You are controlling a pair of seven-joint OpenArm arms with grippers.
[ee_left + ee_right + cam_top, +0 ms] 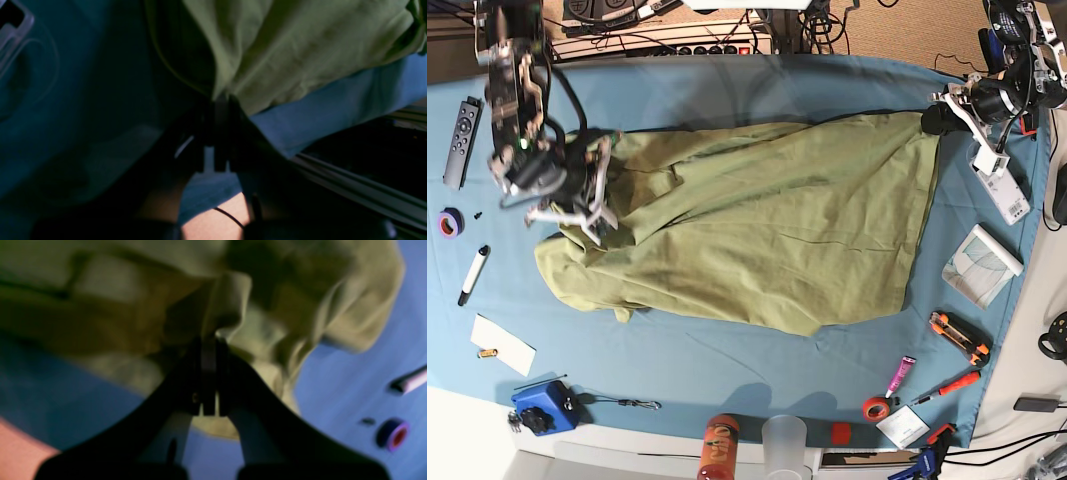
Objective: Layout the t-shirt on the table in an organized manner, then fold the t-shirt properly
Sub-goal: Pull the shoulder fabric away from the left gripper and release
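Right gripper (592, 222), at 9 o'clock: jaws clamped on bunched sleeve-end cloth, though the wrist view is blurred. Olive t-shirt (767, 235) spread mid-table (727, 370), rumpled at 9. Left gripper (935, 118), at 2 o'clock: jaws pinched on shirt's edge. Hold the left still and draw the right away to flatten wrinkles without dragging.

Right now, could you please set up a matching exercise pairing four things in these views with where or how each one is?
Things:
1. t-shirt
2. left gripper
3. remote control
4. orange bottle

Places or states:
A. at the table's near edge, beside a clear cup
B. spread out, still wrinkled
C. shut on the shirt's corner, base view's right
D. near the base view's left edge

Pairs: 1-B, 2-C, 3-D, 4-A
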